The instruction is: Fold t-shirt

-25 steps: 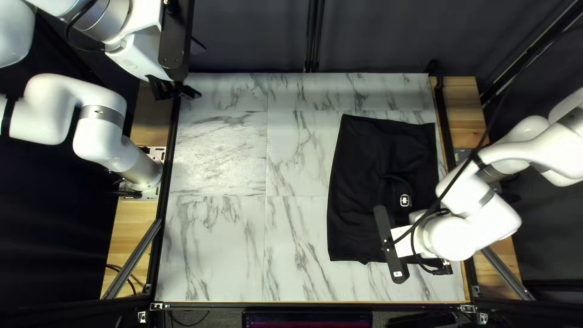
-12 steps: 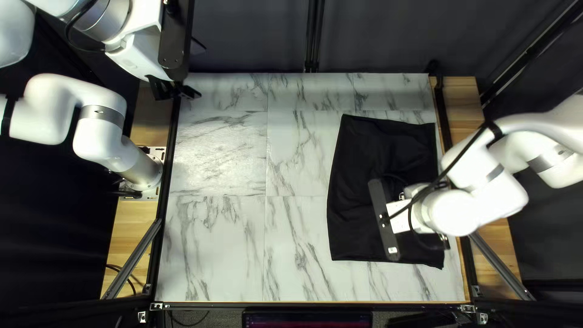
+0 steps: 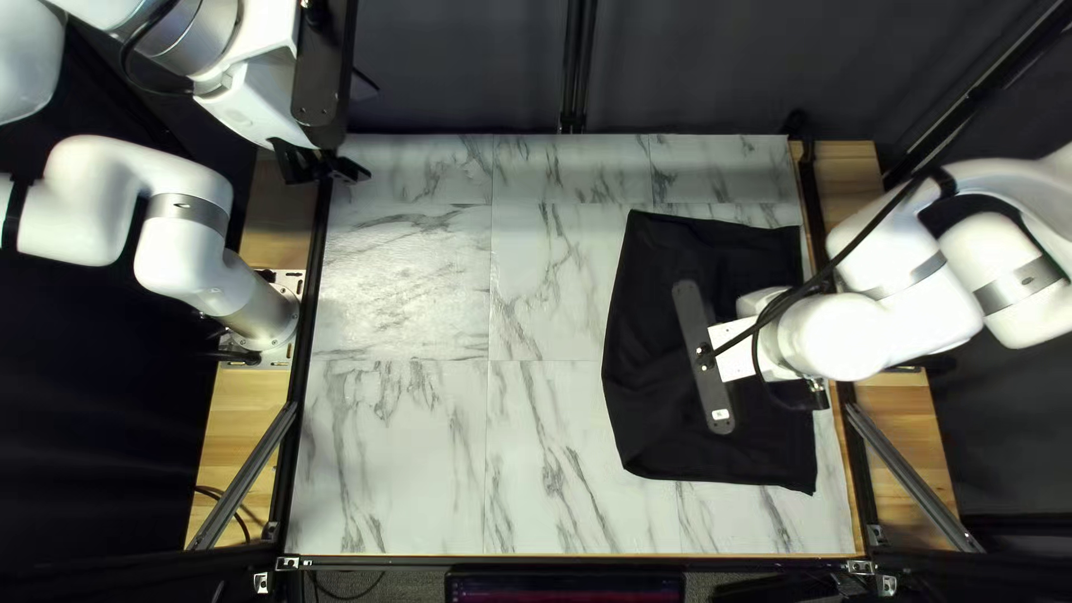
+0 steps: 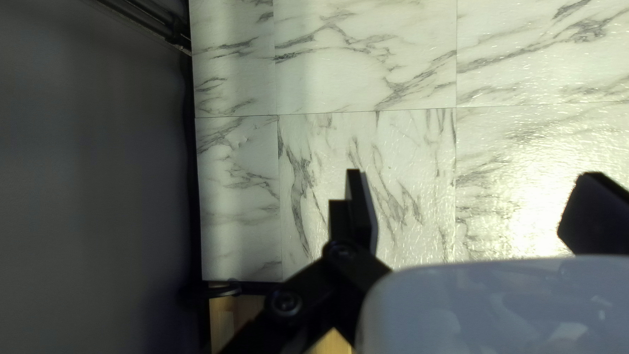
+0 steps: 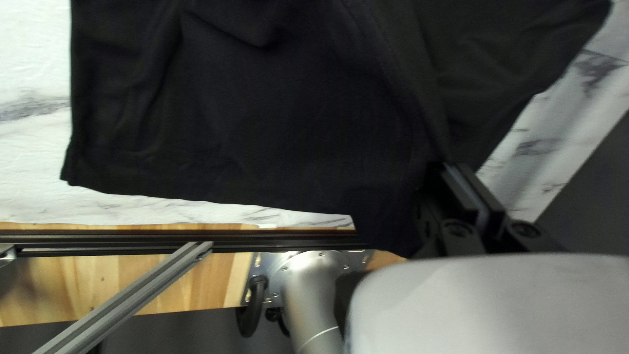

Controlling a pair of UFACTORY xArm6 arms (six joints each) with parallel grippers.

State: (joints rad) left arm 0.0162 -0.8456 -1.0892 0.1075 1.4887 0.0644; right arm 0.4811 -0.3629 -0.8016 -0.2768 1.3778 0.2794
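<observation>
t-shirt: black T-shirt (image 3: 659, 302), laid out with creases at the right of the top left view, near the surface's right edge. Part of it rises to the right hand; can't tell which part.
right hand: pinching the T-shirt, fingers (image 5: 465, 190) close together, cloth running up between them.
ridge: slants away from the fingertips, so there's pull on the cloth. Keep it light, or the lower layer probably drags.
step: looks like a fold being carried over. Move low and slow, line up the edges, lay down before letting go.
rail: in the right wrist view, raised cloth overlaps the black rail (image 5: 196, 239). Keep the fold inboard of it.
surface: marble-look surface (image 3: 424, 447), likely slick; watch for sliding.
left hand: left hand (image 4: 475, 190) spread wide, nothing in it, over the far left corner. Could pin the lower layer if it slips.
</observation>
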